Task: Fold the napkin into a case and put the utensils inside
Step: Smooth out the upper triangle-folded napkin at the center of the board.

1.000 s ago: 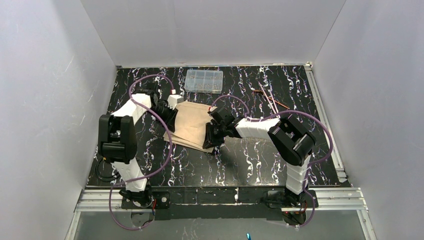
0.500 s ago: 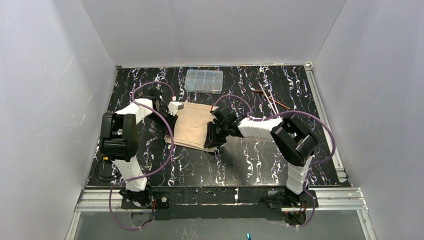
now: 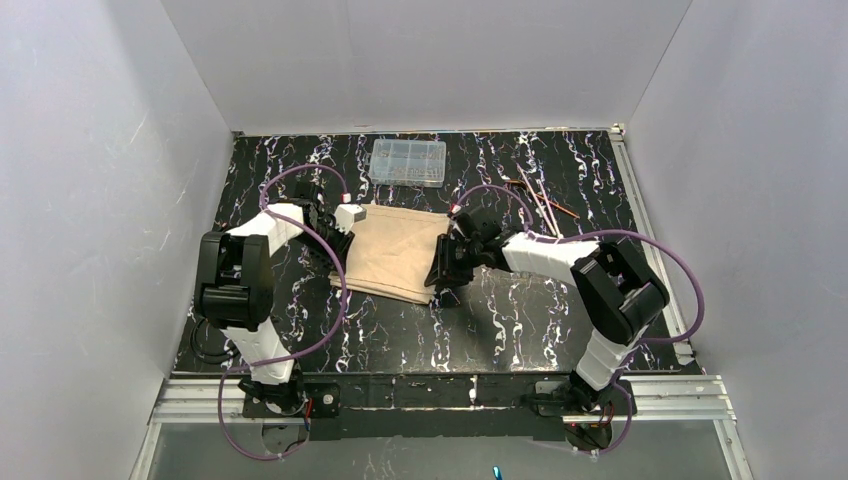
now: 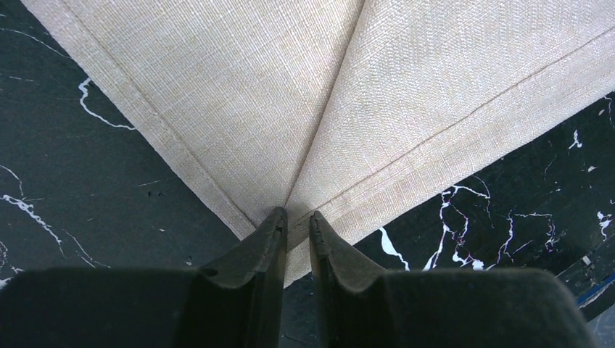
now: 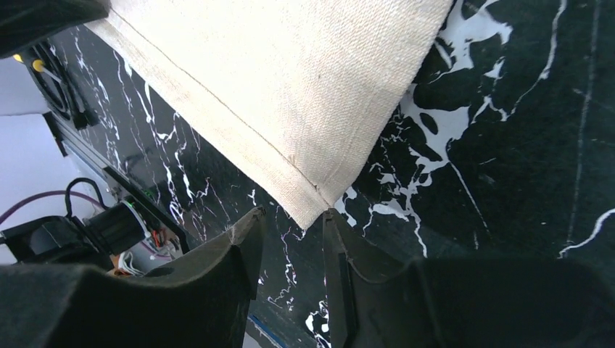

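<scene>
The left pincer (image 4: 297, 216) is pinching the napkin (image 4: 348, 94) corner tight, while the right pincer (image 5: 292, 217) is gaping empty with another corner just ahead of its tips, needing a snag-free lift.

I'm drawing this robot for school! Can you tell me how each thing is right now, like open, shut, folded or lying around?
napkin: folded in layers, lying flat.
left end effector: shut on the napkin's corner.
right end effector: open, napkin corner just ahead of it, not gripped.
utensils: lying loose at the far right, outside the napkin.
clear plastic compartment box: sitting flat at the far edge, untouched.
</scene>
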